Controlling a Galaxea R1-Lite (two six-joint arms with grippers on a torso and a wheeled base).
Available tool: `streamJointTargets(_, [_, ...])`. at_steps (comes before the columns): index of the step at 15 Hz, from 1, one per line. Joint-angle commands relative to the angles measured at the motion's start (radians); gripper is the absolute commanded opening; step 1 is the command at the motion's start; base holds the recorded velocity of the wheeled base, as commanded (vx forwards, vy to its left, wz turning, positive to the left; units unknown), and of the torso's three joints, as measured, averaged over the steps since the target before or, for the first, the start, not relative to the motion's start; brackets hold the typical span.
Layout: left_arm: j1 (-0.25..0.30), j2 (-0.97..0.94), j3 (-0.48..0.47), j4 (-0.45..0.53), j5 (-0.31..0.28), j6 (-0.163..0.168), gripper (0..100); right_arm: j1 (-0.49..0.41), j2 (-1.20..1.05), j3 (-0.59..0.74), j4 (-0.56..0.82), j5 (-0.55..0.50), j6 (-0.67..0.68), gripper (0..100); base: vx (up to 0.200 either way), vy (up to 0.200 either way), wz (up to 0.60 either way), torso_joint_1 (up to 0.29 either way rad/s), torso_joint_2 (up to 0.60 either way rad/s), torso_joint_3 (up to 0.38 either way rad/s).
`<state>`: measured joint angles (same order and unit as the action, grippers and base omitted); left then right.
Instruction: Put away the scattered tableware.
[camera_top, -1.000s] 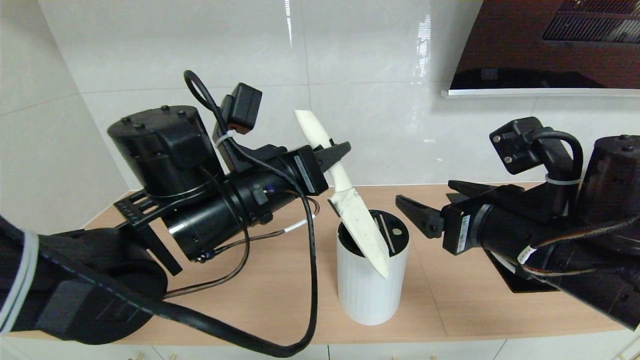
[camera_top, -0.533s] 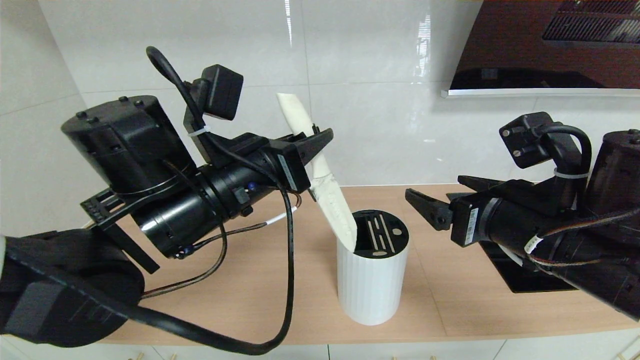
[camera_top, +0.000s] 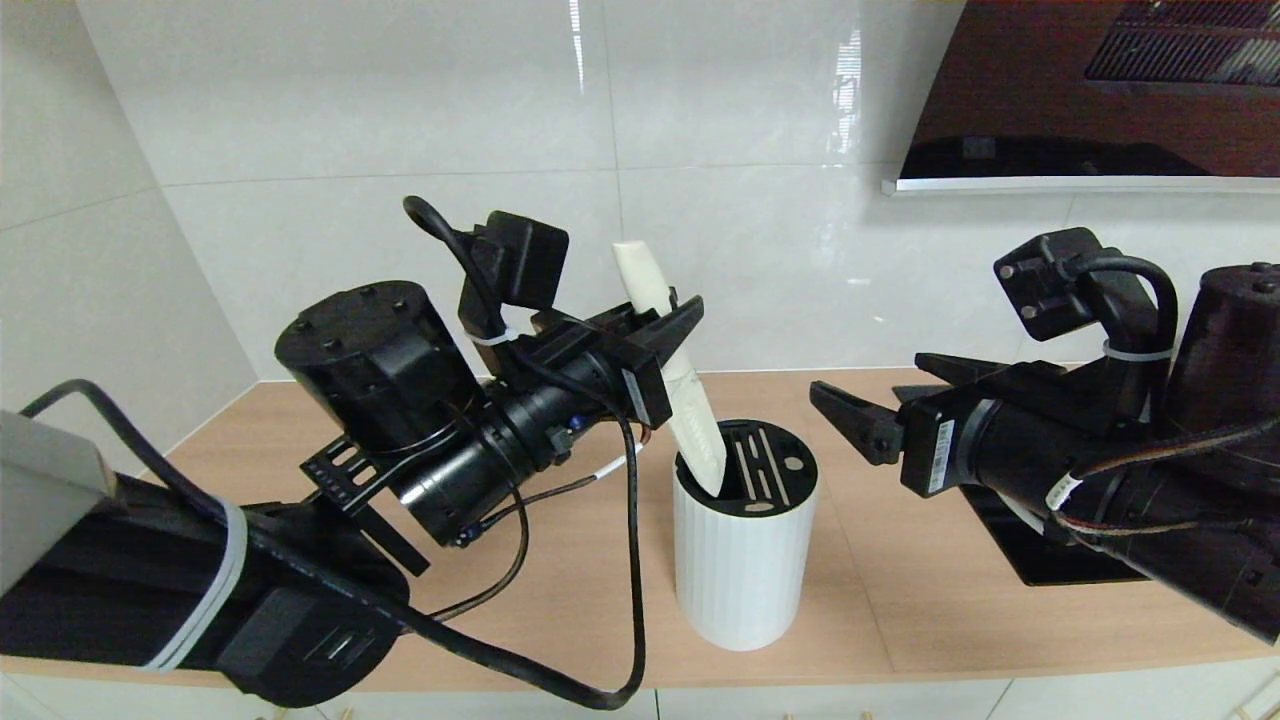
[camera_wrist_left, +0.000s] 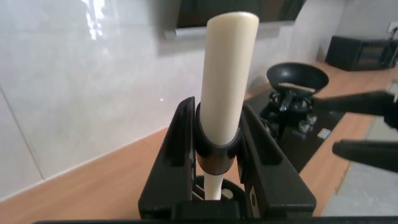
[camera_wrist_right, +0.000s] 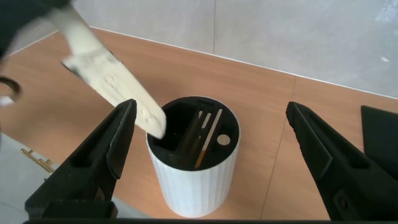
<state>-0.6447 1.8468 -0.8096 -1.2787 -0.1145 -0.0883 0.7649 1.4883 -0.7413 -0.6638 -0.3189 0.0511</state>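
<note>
- Cream-white was the knife (camera_top: 692, 415), with a pale handle and a speckled blade. It was tilted, handle up toward the tiled wall, and its tip was at the wide opening of the knife holder (camera_top: 745, 570), on the side toward the left arm.
- The tip seemed to be just inside the black top of the holder, but most of the blade was above the rim. I judge that the putting in was begun and not finished.
- The left tool (camera_top: 672, 325) was pinching the lower part of the knife's handle between its two fingers, and the grip looked firm in the left wrist view.
- The holder was standing upright on the wooden worktop (camera_top: 880, 600), near its front edge. I could not tell if its narrow slots beside the opening were free.
- The right tool (camera_top: 868, 378) was spread wide and held nothing. It was in the air just to the right of the holder, not touching it.
- What was left, in my judgement: to bring the blade more upright, to lower it until the handle stands at the top, and then to let go.
- Whether more tableware was waiting, I could not tell.
- Farther to the right a black hob (camera_top: 1030, 560) lay in the worktop, and a frying pan (camera_wrist_left: 297, 76) stood on a burner.
</note>
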Motion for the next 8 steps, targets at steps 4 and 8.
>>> streamJointTargets(4, [-0.012,0.078,-0.014,-0.056,0.006,-0.002,0,0.001,0.006,-0.001,-0.002,0.0,0.0,100,0.0,0.0,0.0,0.0,0.0,0.0])
streamJointTargets(8, [-0.029,0.137,-0.019,-0.064,0.006,-0.005,0,0.001,0.009,0.0,0.0,0.0,0.0,100,0.0,0.0,0.0,0.0,0.0,0.0])
